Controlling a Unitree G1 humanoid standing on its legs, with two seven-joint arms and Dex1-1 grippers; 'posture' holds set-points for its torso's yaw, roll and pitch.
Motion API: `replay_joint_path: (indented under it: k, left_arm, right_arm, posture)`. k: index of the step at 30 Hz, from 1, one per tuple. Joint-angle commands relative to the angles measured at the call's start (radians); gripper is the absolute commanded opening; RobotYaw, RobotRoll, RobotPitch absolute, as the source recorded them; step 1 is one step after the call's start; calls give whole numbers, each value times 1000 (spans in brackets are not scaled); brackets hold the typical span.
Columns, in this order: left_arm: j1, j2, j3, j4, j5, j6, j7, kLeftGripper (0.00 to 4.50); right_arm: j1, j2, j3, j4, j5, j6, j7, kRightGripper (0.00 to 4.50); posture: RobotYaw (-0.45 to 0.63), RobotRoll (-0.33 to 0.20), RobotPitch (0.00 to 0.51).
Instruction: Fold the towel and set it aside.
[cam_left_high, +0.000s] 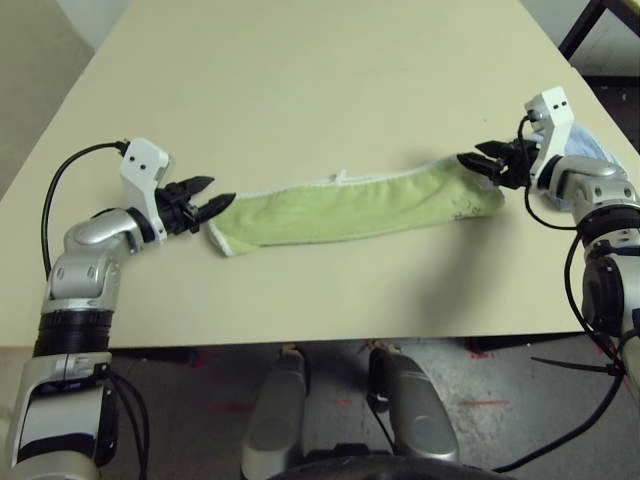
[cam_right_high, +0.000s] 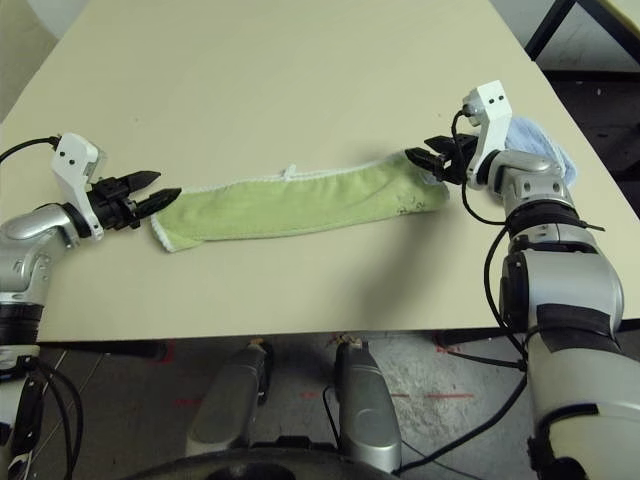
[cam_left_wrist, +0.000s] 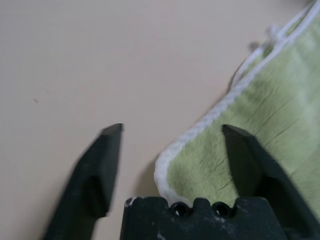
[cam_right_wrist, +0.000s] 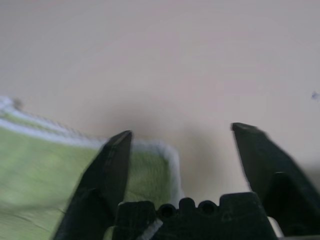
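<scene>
you are looking at the green towel (cam_left_high: 355, 207) lying folded into a long narrow strip across the middle of the beige table (cam_left_high: 320, 80), running from about 8 o'clock to 2 o'clock in the head views. its white stitched edging is showing along the far long edge and around the left end, and a small white tag (cam_left_high: 341, 177) is sticking up from that far edge near the middle.

your left gripper (cam_left_high: 205, 197) is sitting at the strip's 9 o'clock end, its two black fingers spread apart and holding nothing. in the left wrist view the towel's white-edged corner (cam_left_wrist: 167, 170) is lying between the spread fingers (cam_left_wrist: 102, 165), just under the finger base, with one finger standing over the green cloth and the other over bare table.

your right gripper (cam_left_high: 486, 160) is sitting at the strip's 3 o'clock end, fingers likewise parted and gripping nothing. in the right wrist view the towel's end is lying beneath one finger (cam_right_wrist: 115, 165) while the other is standing over bare table.

a light blue cloth (cam_right_high: 540, 140) is resting on the table just behind your right wrist, near the table's right edge, apart from the green towel.
</scene>
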Motion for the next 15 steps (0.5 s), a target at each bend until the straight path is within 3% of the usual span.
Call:
replay_joint_path:
  k: [1, 9, 15]
  left_arm:
    - [54, 38, 32, -119, -67, 83, -39, 4474]
    - [135, 54, 80, -367, -197, 125, -85, 4474]
    - [170, 44, 69, -488, -264, 141, -80, 4474]
  right_arm:
    - [-23, -38, -45, -29, 47, 82, 61, 4488]
    - [-4, -129, -49, -115, 87, 512, 127, 4488]
    - [100, -162, -81, -264, 153, 775, 119, 4488]
  posture:
    - [181, 0, 172]
    - [186, 0, 188]
    - [180, 0, 191]
